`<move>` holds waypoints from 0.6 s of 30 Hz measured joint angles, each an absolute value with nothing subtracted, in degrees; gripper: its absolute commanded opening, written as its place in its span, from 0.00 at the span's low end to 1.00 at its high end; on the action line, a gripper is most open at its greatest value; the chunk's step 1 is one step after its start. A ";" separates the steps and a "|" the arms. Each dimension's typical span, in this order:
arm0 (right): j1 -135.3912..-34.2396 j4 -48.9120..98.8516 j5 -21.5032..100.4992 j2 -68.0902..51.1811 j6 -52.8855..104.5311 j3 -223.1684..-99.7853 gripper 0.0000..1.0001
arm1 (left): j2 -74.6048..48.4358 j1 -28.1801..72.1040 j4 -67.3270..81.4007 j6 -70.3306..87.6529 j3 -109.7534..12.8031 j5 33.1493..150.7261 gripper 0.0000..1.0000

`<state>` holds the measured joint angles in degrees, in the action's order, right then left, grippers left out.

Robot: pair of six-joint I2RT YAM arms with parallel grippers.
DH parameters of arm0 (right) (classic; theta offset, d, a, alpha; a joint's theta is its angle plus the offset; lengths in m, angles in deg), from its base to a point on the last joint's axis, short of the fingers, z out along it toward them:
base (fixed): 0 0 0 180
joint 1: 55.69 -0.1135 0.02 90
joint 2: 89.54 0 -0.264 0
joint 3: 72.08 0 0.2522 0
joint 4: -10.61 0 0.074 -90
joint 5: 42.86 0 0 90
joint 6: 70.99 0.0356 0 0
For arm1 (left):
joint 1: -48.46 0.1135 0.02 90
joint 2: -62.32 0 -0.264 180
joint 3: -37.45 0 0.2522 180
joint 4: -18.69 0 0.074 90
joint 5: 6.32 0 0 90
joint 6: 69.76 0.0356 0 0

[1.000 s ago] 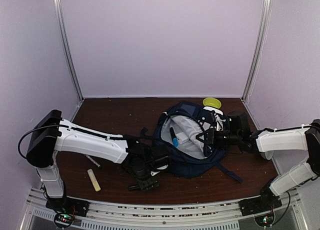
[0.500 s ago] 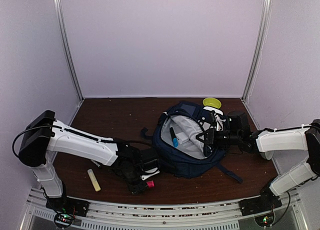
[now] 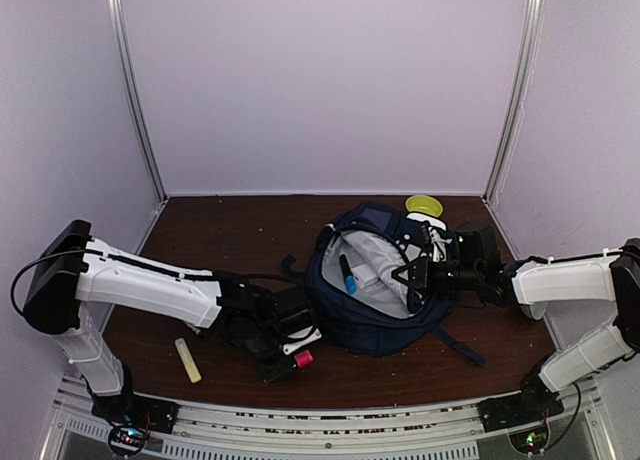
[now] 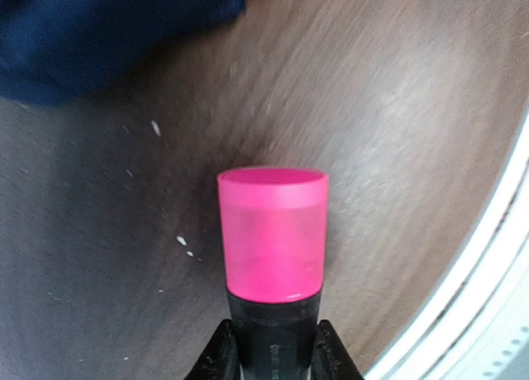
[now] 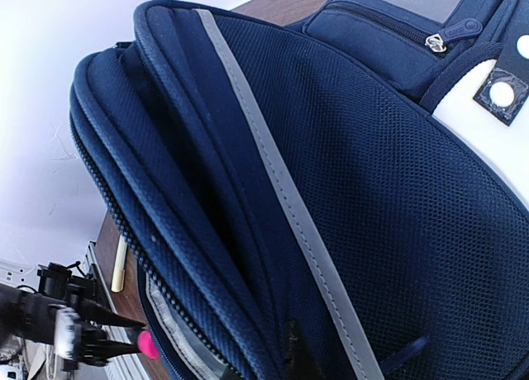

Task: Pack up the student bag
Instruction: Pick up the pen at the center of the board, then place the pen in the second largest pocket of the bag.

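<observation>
Gripping one pink-capped black marker point(image 4: 273, 231), the left claw point(image 4: 274, 357) hangs at 8 o'clock of one open navy fabric backpack point(image 3: 380, 330) on the brown surface point(image 3: 225, 230). One cream stick point(image 3: 187, 360) lies farther out and one yellow-green dish point(image 3: 424, 205) sits at 1 o'clock. The right claw point(image 3: 412, 276) is at its 3 o'clock rim, grip unclear.

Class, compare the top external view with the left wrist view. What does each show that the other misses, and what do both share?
Only the top external view shows the open student bag with a blue-capped pen inside, the right gripper pinching its rim, a yellow-green dish behind it and a cream stick on the table. Only the left wrist view shows that the pink-capped marker has a black barrel clamped between the fingers, and white specks on the wood. Both show the left gripper holding that marker, the brown table and navy bag fabric.
</observation>
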<state>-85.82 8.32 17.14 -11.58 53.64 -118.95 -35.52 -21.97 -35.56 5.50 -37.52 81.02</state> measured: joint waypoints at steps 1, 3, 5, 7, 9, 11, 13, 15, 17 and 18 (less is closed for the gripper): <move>-85.82 8.30 17.12 -11.58 53.66 -118.95 0.00 | -34.38 -21.97 -35.62 5.67 -37.98 81.17 0.00; -85.82 8.32 17.12 -11.58 53.66 -118.95 0.00 | -31.87 -21.97 -35.69 6.20 -39.72 81.81 0.00; -85.82 8.30 17.12 -11.58 53.64 -118.92 0.00 | -29.82 -21.97 -35.56 6.77 -42.13 82.20 0.00; -85.82 8.30 17.12 -11.58 53.66 -118.92 0.00 | -28.20 -21.95 -35.38 7.44 -44.64 82.29 0.00; -85.82 8.30 17.12 -11.58 53.66 -118.92 0.00 | -27.28 -21.73 -35.21 8.45 -47.90 82.42 0.00; -85.82 8.32 17.12 -11.58 53.66 -118.95 0.00 | -27.19 -21.21 -34.84 9.39 -51.22 82.55 0.00; -85.82 8.30 17.12 -11.58 53.66 -118.92 0.00 | -27.28 -20.40 -34.00 10.22 -53.95 82.62 0.00; -85.82 8.30 17.12 -11.58 53.66 -118.92 0.00 | -27.72 -19.09 -33.11 10.96 -56.97 82.68 0.00; -85.82 8.28 17.12 -11.58 53.66 -118.88 0.00 | -28.61 -17.75 -31.67 11.40 -59.64 82.83 0.00; -85.82 8.25 17.12 -11.58 53.66 -118.88 0.00 | -29.40 -17.10 -30.73 11.64 -61.06 82.83 0.00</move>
<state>-85.82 8.25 17.12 -11.58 53.66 -118.88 -29.40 -17.10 -30.73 11.64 -61.06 82.83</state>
